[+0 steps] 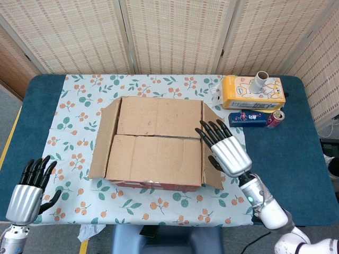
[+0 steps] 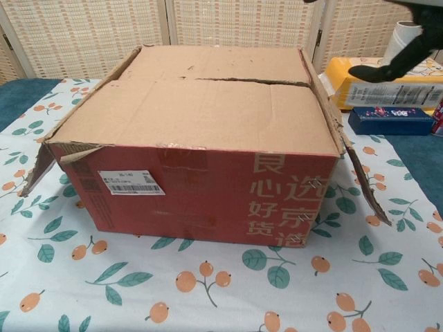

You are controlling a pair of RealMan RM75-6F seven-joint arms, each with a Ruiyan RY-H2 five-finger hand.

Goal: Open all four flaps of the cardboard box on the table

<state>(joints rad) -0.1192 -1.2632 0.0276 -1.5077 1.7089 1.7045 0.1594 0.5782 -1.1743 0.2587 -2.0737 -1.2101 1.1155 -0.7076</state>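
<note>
The right hand (image 1: pixel 225 151) hovers above the right side of the cardboard box (image 1: pixel 156 143), fingers spread and holding nothing, its dark fingertips reaching toward the seam where the right side flap (image 1: pixel 212 138) meets the two top flaps; whether it touches the cardboard cannot be told from above, and the chest view catches only its dark thumb and part of the palm at the top right corner. The left hand (image 1: pixel 29 188) hovers above the near left corner of the table (image 1: pixel 32 95), fingers likewise apart and empty, well away from the box. The box sits in the middle of the flowered tablecloth (image 1: pixel 79 100), its red front wall facing the near edge. As a judgement of progress, half the work looks done: the left side flap (image 1: pixel 103 138) and the right side flap are both folded outward and slope down toward the cloth, while the far top flap (image 1: pixel 159 116) and the near top flap (image 1: pixel 153 159) lie flat and closed, meeting along a ragged seam across the middle. Those two remain to be lifted. Beyond the box, near the far right corner, stand a yellow pack (image 1: pixel 253 91) with a cardboard tube (image 1: pixel 260 80) on it, a small dark blue box (image 1: pixel 249 118) and a can (image 1: pixel 275 117).
</note>
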